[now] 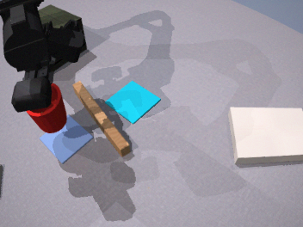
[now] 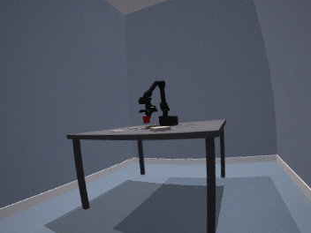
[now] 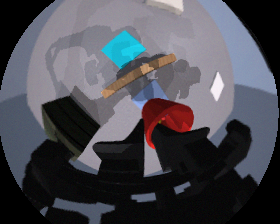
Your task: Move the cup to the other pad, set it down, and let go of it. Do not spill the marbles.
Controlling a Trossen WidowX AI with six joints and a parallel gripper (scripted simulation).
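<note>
The red cup (image 1: 53, 119) (image 2: 146, 120) (image 3: 182, 113) hangs a little above the blue pad (image 1: 71, 143) (image 3: 154, 90), mouth up; a slight tilt cannot be ruled out. My gripper (image 1: 38, 88) (image 2: 147, 112) (image 3: 145, 120) is shut on the cup's wall at the rim, one finger inside and one outside. Small yellow-green specks, likely marbles, show inside the cup in the wrist view; most of the inside is hidden by a finger. The other pad, cyan (image 1: 133, 104) (image 3: 124, 47), lies flat beyond the wooden bar with nothing on it.
The wooden bar (image 1: 102, 119) (image 3: 132, 79) lies on the table between the two pads. A thick white slab (image 1: 267, 132) (image 3: 167, 5) lies farther off, past the cyan pad. The dark arm base (image 1: 60, 16) (image 3: 70, 120) stands behind. A white diamond shape (image 3: 217, 86) shows in the wrist view.
</note>
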